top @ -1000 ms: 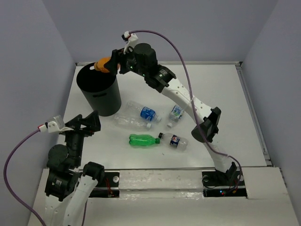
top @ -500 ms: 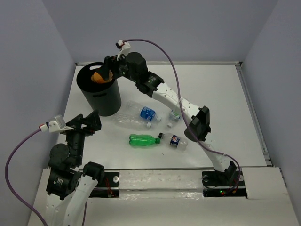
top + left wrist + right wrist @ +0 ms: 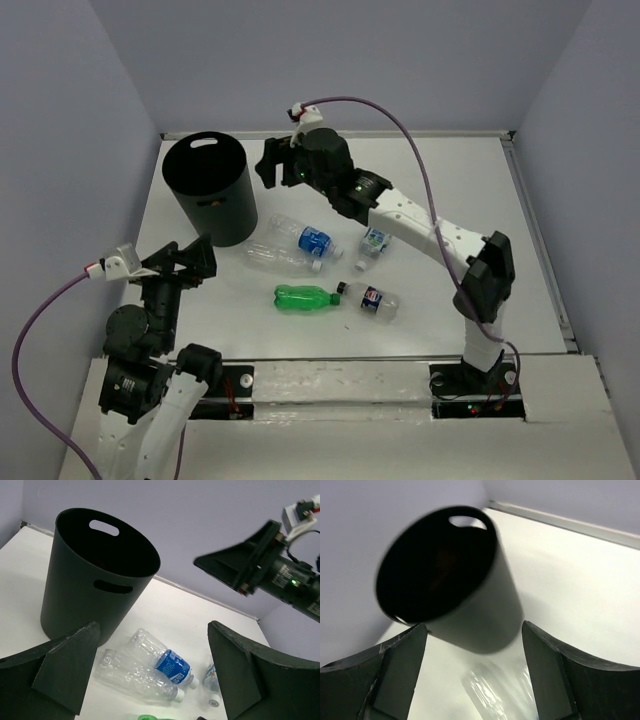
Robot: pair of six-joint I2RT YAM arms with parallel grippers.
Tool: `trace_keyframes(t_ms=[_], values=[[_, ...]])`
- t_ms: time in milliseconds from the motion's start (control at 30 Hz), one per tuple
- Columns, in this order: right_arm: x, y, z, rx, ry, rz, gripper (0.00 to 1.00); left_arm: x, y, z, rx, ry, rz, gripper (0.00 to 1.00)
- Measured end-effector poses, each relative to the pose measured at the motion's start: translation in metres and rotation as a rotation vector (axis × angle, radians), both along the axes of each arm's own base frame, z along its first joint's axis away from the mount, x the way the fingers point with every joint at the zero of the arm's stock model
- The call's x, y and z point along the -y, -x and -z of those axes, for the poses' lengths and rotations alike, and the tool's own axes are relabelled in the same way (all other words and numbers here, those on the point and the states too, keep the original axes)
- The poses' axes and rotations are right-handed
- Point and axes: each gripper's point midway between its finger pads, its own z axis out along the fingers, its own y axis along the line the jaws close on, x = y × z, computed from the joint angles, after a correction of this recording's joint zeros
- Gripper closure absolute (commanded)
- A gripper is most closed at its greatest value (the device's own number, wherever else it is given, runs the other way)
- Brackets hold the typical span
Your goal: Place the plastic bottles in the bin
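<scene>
The black bin [image 3: 207, 200] stands at the far left; its inside looks dark and the orange bottle is almost hidden. My right gripper [image 3: 268, 165] is open and empty, in the air just right of the bin's rim. Five bottles lie on the table: a clear blue-labelled one [image 3: 303, 236], a plain clear one [image 3: 278, 260], a small blue-labelled one [image 3: 374, 243], a green one [image 3: 305, 297] and another blue-labelled one [image 3: 371, 300]. My left gripper [image 3: 188, 258] is open and empty, near the bin's base. The left wrist view shows the bin [image 3: 90, 595] and the blue-labelled bottle [image 3: 170, 664].
A raised rim [image 3: 520, 190] edges the white table on the right and at the back. Purple walls close in on both sides. The right arm [image 3: 430, 235] reaches diagonally over the bottles. The right wrist view shows the bin [image 3: 445, 580] and a blurred clear bottle [image 3: 495, 692].
My right gripper held the orange bottle over the bin, let it go into the bin, and has now swung right, away from the rim. The left arm has not moved.
</scene>
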Motion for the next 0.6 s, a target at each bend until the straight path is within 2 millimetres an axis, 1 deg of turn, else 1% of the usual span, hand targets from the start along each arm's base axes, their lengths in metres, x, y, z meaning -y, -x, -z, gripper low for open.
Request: trace_keyframes(t_ms=[33, 67, 100, 133, 167, 200, 233, 267, 300, 333, 367, 400, 433, 467, 600], values=[[0.016, 0.005, 0.003, -0.011, 0.019, 0.029, 0.17, 0.001, 0.0, 0.0, 0.001, 0.0, 0.004, 0.01], [0.042, 0.009, 0.011, -0.023, 0.047, 0.08, 0.16, 0.002, 0.0, 0.001, 0.001, -0.001, 0.01, 0.01], [0.061, 0.012, 0.016, -0.032, 0.064, 0.115, 0.16, 0.003, 0.0, 0.001, 0.001, -0.003, 0.017, 0.01], [0.09, 0.018, 0.026, -0.049, 0.103, 0.165, 0.16, 0.005, 0.0, 0.002, 0.0, -0.004, 0.024, 0.01], [0.122, 0.023, 0.039, -0.075, 0.151, 0.219, 0.16, 0.006, -0.001, 0.002, 0.001, -0.005, 0.029, 0.01], [0.147, 0.031, 0.051, -0.084, 0.189, 0.241, 0.17, 0.007, -0.001, 0.002, 0.001, -0.007, 0.037, 0.01], [0.165, 0.038, 0.062, -0.097, 0.228, 0.248, 0.19, 0.008, -0.001, 0.003, 0.001, -0.008, 0.042, 0.01], [0.185, 0.048, 0.078, -0.123, 0.282, 0.25, 0.23, 0.009, -0.001, 0.004, 0.0, -0.01, 0.047, 0.01], [0.193, 0.057, 0.085, -0.139, 0.304, 0.232, 0.25, 0.01, -0.001, 0.004, -0.001, -0.011, 0.052, 0.01], [0.203, 0.074, 0.102, -0.174, 0.349, 0.19, 0.27, 0.011, -0.001, 0.004, 0.0, -0.012, 0.06, 0.01], [0.208, 0.091, 0.116, -0.208, 0.381, 0.143, 0.33, 0.012, -0.001, 0.004, 0.0, -0.012, 0.063, 0.01], [0.21, 0.105, 0.128, -0.234, 0.407, 0.101, 0.34, 0.013, -0.001, 0.004, 0.002, -0.013, 0.068, 0.01], [0.211, 0.114, 0.135, -0.251, 0.423, 0.075, 0.34, 0.013, -0.001, 0.003, 0.004, -0.012, 0.069, 0.01], [0.214, 0.132, 0.15, -0.285, 0.446, 0.02, 0.32, 0.013, -0.001, 0.003, 0.004, -0.013, 0.071, 0.01], [0.224, 0.167, 0.18, -0.368, 0.519, -0.082, 0.22, 0.014, -0.001, 0.003, 0.007, -0.012, 0.075, 0.01]])
